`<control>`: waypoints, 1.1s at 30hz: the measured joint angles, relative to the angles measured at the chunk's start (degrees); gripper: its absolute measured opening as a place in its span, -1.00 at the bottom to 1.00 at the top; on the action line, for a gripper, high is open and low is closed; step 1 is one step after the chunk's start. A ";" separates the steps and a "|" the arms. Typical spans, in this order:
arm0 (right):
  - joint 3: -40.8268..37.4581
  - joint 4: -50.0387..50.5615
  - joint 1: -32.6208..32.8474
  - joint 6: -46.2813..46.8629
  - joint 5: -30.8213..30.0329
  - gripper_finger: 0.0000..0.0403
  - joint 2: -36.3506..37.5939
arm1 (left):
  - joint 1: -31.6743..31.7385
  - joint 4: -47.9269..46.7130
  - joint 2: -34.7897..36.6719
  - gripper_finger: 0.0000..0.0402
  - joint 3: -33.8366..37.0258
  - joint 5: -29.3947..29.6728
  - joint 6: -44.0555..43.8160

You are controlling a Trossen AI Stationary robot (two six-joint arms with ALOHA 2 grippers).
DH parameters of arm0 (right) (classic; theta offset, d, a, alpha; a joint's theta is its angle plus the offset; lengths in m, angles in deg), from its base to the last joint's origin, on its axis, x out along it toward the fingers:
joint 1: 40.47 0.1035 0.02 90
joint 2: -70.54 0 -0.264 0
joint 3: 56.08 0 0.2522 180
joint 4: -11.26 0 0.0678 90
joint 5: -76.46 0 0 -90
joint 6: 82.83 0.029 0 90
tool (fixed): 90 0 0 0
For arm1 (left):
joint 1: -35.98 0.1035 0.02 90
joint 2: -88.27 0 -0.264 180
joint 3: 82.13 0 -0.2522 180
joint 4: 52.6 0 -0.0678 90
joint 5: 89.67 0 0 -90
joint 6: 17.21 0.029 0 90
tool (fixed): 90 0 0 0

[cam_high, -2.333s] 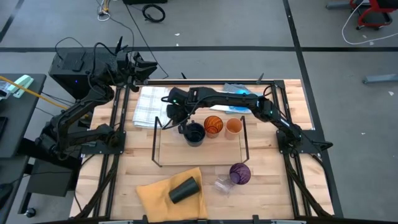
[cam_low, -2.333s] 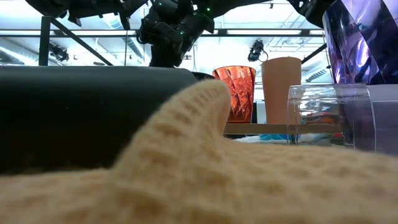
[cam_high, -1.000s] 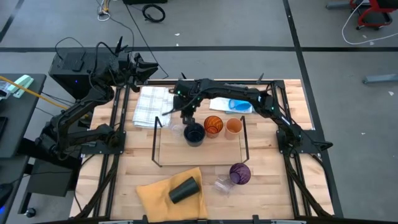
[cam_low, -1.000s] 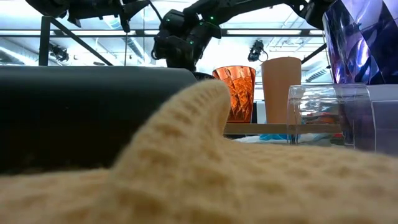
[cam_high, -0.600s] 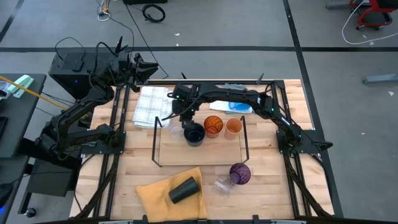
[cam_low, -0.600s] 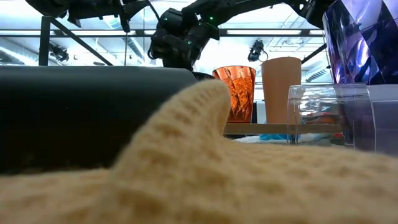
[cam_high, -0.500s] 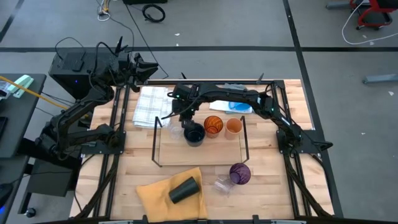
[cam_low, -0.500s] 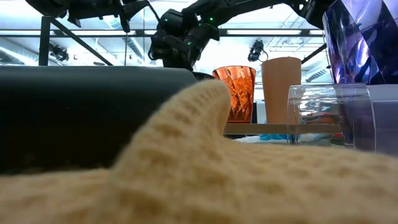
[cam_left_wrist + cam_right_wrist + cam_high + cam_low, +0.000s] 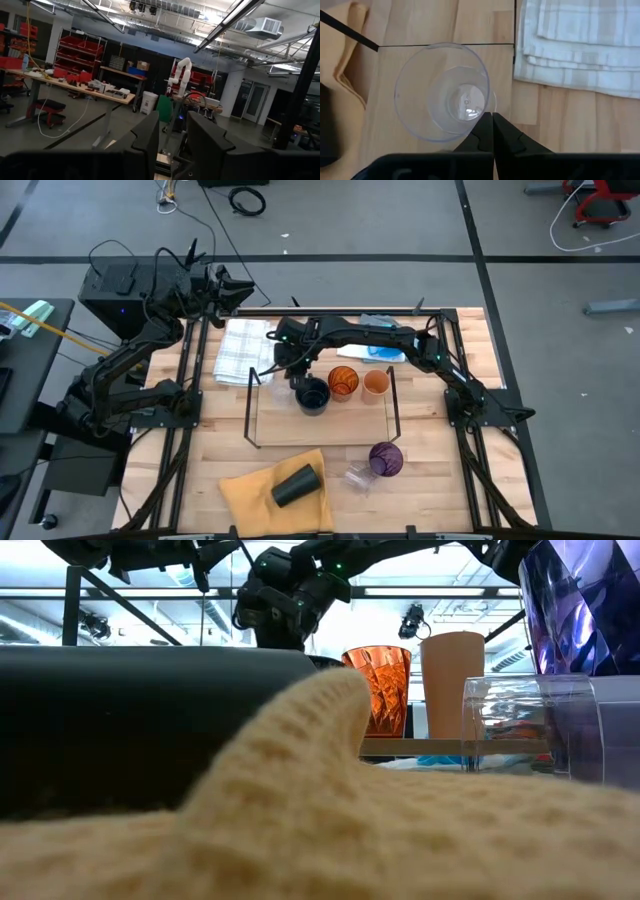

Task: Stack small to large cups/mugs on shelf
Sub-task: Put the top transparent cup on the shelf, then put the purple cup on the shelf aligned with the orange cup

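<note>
Over the shelf's far left corner, the right claw [image 9: 291,367] points down at a slant with its two fingers [image 9: 487,131] pressed fully together, holding nothing. Their tips sit at the rim of a small clear glass [image 9: 442,91], which stands upright on the shelf [image 9: 352,422] just inside its corner; whether the tips touch the rim cannot be told. In the high view this glass is mostly in sight.

Just right of the claw, along the far part of the shelf, stand a dark navy mug [image 9: 313,394], a faceted orange cup [image 9: 343,380] and a plain orange cup [image 9: 376,383], in a row from left to right. A striped white cloth [image 9: 244,350] lies on the counter [image 9: 200,480] beyond the shelf's left end, and a blue item [image 9: 384,351] lies partly under the right arm at the far side.

Near the front edge, off the shelf, a purple translucent cup [image 9: 385,458] stands beside another clear glass [image 9: 358,476] lying on its side. Left of them a black cup [image 9: 295,484] lies tipped over on a yellow cloth [image 9: 250,492].

The left claw [image 9: 170,135] waits off the counter's far left corner, raised and aimed into the room, its fingers somewhat apart with nothing between them.
</note>
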 joint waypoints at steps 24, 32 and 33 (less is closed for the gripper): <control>4.86 2.10 -5.94 1.05 -1.74 -0.90 0.59 | 0.02 -0.18 -0.04 -0.47 0.00 -0.02 0.44; 6.78 10.69 -11.54 0.85 -3.33 -0.90 9.66 | 0.03 -0.20 -0.02 -0.47 0.04 -0.03 0.49; 6.78 12.56 -11.99 0.89 -3.40 -0.90 11.43 | 0.04 -0.20 -0.02 -0.47 0.04 -0.02 0.55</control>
